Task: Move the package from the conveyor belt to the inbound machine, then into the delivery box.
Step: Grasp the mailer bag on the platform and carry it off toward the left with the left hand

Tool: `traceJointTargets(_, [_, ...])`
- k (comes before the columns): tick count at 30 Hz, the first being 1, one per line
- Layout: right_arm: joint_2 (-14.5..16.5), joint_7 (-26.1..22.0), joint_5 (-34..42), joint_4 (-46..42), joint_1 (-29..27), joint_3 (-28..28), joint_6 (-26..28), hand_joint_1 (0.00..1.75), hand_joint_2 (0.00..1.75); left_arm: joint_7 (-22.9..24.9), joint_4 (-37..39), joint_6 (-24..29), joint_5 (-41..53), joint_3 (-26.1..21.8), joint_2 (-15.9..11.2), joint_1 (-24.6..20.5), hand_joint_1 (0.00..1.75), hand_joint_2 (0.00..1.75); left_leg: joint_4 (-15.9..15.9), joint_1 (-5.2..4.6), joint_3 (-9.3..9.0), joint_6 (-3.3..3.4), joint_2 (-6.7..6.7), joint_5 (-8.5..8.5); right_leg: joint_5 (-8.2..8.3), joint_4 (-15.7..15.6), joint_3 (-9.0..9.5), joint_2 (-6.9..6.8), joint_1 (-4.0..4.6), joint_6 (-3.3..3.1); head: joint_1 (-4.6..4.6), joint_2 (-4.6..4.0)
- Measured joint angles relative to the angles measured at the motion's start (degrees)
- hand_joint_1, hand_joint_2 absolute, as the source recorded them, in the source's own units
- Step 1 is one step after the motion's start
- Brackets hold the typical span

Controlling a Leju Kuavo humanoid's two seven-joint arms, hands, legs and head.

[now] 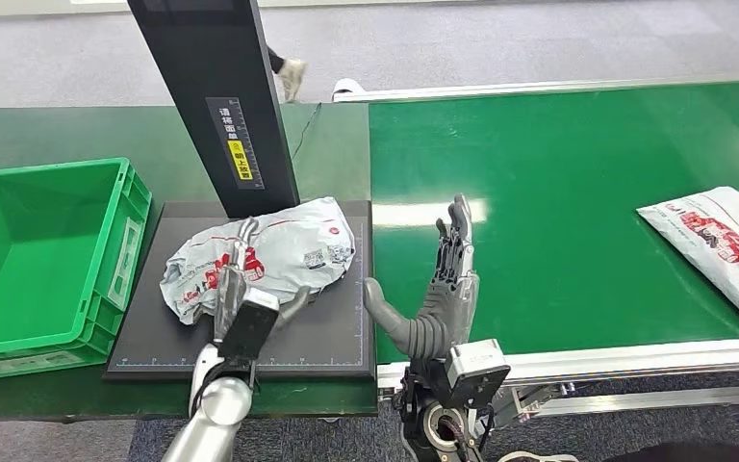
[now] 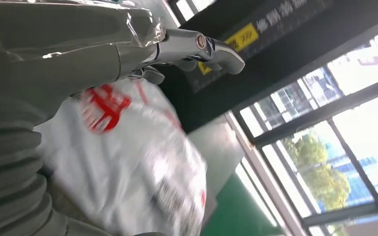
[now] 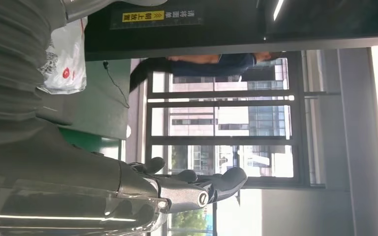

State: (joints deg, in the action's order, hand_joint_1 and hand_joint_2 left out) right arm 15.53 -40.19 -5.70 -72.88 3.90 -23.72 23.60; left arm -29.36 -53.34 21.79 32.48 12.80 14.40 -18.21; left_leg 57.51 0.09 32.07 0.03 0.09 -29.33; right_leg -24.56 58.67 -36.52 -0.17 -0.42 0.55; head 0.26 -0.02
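package: crumpled white plastic mailer lying on black scanner platform, so label reads
left hand: on mailer, grasp unclear, set for green crate
right hand: empty, fingers spread, clear over belt

Both arms were silver tubular sections ending in boxy silver wrist housings. The left hand and right hand each had a grey ribbed cover, a thick grey thumb and darker fingers. Black cables ran beneath the right wrist. A round screw sat at a metallic finger link.
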Motion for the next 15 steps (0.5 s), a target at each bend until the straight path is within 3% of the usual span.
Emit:
traceJointTargets(4, [-0.4,0.0,1.3,0.0,-1.3,-0.1,-0.4,0.0,1.75,0.4,6.8,0.9,-0.6,-2.7,-1.1,-7.1,0.0,1.75,0.0,0.01,0.01,-0.01,0.0,0.02,0.0,0.0,-0.01,0.0,0.01,-0.01,0.0,0.0])
traceJointTargets(15, [-0.5,0.0,3.4,0.8,-2.0,0.4,-6.0,0.0,1.75,11.2,24.8,1.8,3.8,-8.2,-5.8,-20.2,0.0,1.75,0.0,0.02,0.02,-0.01,0.01,0.02,0.0,0.1,-0.03,0.01,0.01,-0.01,0.01,0.0])
